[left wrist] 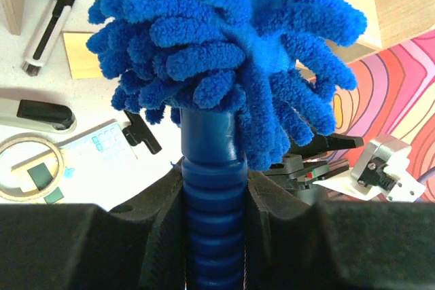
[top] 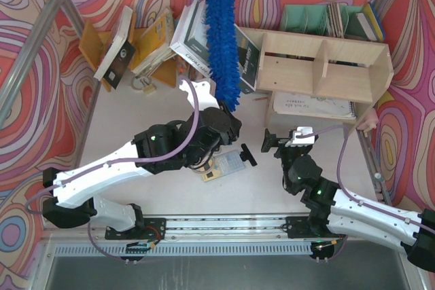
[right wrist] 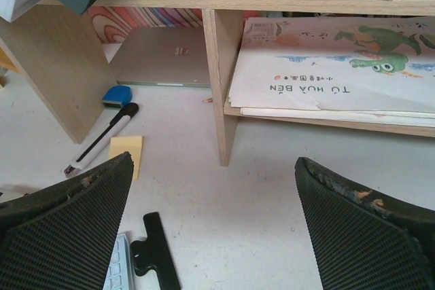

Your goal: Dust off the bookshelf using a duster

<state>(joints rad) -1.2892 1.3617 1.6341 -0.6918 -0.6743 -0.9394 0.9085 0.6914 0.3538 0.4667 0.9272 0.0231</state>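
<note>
Top view, table centre taken as dial hub

- 10 o'clock: orange-yellow book rack [top: 92, 42] held several leaning books
- 12 o'clock: the duster [top: 221, 32], its blue fluffy head running from the top edge of the view down to the left gripper [top: 221, 117]. In the left wrist view both fingers [left wrist: 163, 222] were pressed against the ribbed blue handle, a firm clamp. The head sat just left of the bookshelf's left end; contact could not be told
- 6 o'clock of that gripper: calculator [top: 228, 163] and black binder clip [top: 246, 155] lay flat on the table
- 2 o'clock: the bookshelf [top: 326, 66], pale plywood, two tiers with upright dividers
- 4 o'clock: right gripper [top: 272, 142], jaws spread wide with nothing between them, facing the lower tier
- Right wrist view: utility knife [right wrist: 102, 139] and yellow sticky note [right wrist: 127, 151] at 10 o'clock on the table; silver laptop [right wrist: 163, 56] lay flat in the left bay; picture book [right wrist: 326, 66] lay in the right bay
</note>
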